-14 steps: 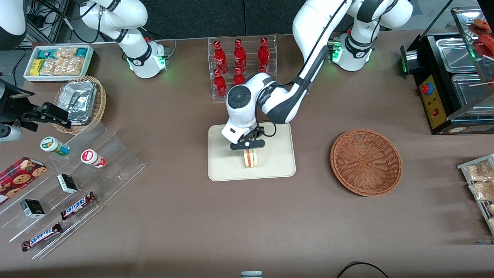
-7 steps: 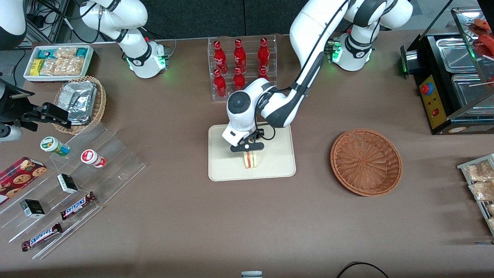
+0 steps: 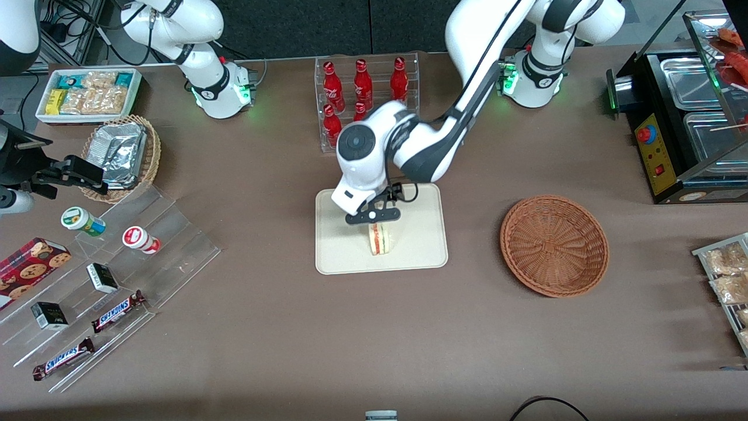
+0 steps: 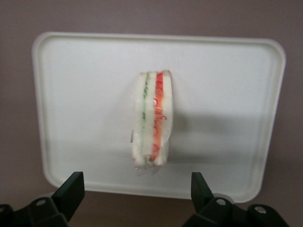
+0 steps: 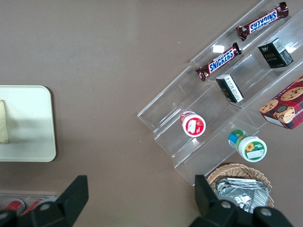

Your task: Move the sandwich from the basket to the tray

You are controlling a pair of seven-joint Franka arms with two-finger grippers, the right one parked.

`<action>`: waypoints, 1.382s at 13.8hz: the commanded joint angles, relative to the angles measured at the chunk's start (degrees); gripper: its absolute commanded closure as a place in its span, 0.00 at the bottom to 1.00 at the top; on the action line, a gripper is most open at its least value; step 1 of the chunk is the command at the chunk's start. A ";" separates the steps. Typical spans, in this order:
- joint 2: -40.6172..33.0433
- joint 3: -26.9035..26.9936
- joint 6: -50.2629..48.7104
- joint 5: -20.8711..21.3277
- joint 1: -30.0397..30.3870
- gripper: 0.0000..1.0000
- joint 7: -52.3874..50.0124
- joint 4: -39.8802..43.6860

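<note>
Sandwich was down on the tray, gripper backing off

Front view: gripper (image 3: 373, 216) had lifted higher than half a second earlier, leaving the sandwich (image 3: 380, 239) standing on the tray (image 3: 339, 257); basket (image 3: 554, 245) sat bare. Wrist view: fingers (image 4: 71, 191) spread wide, holding nothing, sandwich (image 4: 152, 124) mid-tray (image 4: 80, 94). Placing looked basically done.

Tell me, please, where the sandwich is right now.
The sandwich stands on edge on the tray, just below the open gripper, with the basket toward the working arm's end.
</note>
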 commanded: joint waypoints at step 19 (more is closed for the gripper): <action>-33.32 1.19 -34.18 1.59 37.85 0.01 42.19 -4.82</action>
